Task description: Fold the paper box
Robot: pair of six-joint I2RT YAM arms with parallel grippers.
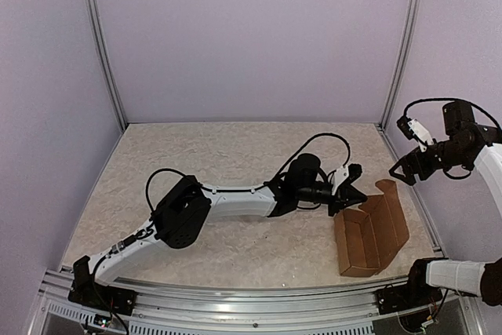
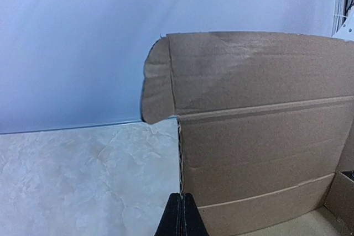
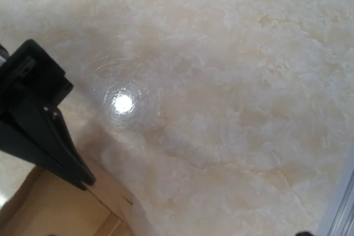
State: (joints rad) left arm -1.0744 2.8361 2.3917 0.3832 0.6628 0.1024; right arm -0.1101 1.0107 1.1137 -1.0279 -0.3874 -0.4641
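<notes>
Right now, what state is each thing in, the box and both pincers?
paper box: partly folded, walls standing, top open.
left pincer: shut on the edge of a paper box wall.
right pincer: open, raised off to the side of the box, holding nothing.

Table (image 1: pixel 220 154): pale beige top with a mottled, stone-like pattern, faintly glossy. The right wrist view catches one round lamp glare on it. An aluminium rail (image 1: pixel 251 292) runs along the near edge. One thing lies on the top: the paper box (image 1: pixel 369 233), plain brown cardboard, partly folded, just beyond the rail's right end. Its base rests flat on the surface with the creased walls standing and the open side up. A rounded flap rises at the corner farthest from the rail.
</notes>
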